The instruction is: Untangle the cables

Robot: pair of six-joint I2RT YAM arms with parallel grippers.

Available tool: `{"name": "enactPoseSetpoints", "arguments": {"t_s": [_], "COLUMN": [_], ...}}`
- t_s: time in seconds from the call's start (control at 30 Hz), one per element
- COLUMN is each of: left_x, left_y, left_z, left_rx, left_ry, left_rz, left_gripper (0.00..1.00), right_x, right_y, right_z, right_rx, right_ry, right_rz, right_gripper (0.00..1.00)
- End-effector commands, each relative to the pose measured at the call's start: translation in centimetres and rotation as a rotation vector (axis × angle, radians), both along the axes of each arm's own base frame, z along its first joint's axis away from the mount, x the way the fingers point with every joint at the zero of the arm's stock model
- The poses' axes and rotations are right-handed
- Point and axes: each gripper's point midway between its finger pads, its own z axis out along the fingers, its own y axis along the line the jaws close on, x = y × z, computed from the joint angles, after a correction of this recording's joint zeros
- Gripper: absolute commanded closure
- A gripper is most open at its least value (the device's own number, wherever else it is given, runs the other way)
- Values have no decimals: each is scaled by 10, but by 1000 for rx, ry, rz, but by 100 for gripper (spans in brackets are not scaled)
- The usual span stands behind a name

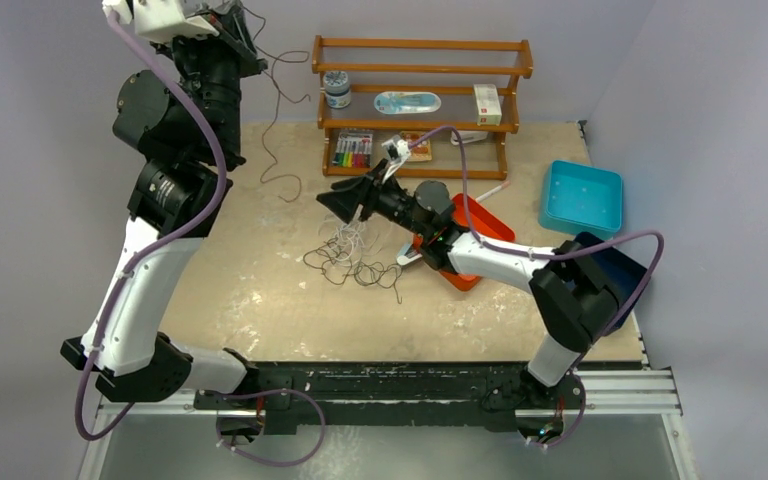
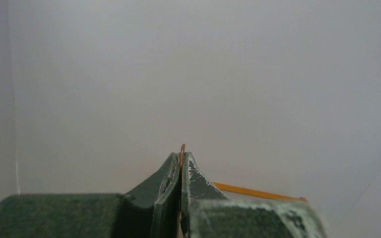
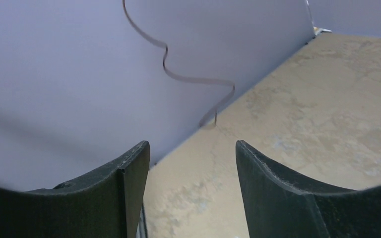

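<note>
Left gripper [image 2: 181,159] raised at far left, jaws clenched on one thin cable [image 3: 198,79] — it hangs in loose bends above the table [image 1: 240,290]. Right gripper [image 3: 192,151] mid-table, jaws apart and holding nothing — just beside the tangle of black and white cables [image 1: 352,258]

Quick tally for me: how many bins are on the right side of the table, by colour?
Teal bin: 1
Dark blue bin: 1
Orange bin: 1
Total: 3
</note>
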Motion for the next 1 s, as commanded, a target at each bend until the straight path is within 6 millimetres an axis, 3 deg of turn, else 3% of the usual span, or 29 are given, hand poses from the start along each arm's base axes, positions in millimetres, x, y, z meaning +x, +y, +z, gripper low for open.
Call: {"name": "enactPoseSetpoints", "arguments": {"t_s": [0.0, 0.13, 0.33, 0.5, 0.67, 0.97], "left_x": [-5, -4, -6, -6, -6, -6], "left_y": [3, 0, -2, -3, -3, -3], "left_z": [9, 5, 2, 2, 2, -1], "left_rx": [-26, -26, -38, -40, -38, -36], "left_ry": [-38, -34, -37, -39, -41, -38], "left_rz": [-12, -21, -43, -47, -50, -48], "left_gripper": [100, 100, 100, 100, 100, 100], "right_x": [1, 8, 31, 47, 53, 57], "right_y": [7, 17, 38, 54, 64, 64], "right_z": [54, 53, 18, -9, -20, -28], "right_rx": [172, 172, 112, 76, 65, 52], "right_ry": [32, 72, 166, 188, 193, 199], "right_rz": [36, 53, 31, 31, 41, 35], "right_gripper": [33, 33, 34, 46, 49, 45]}}
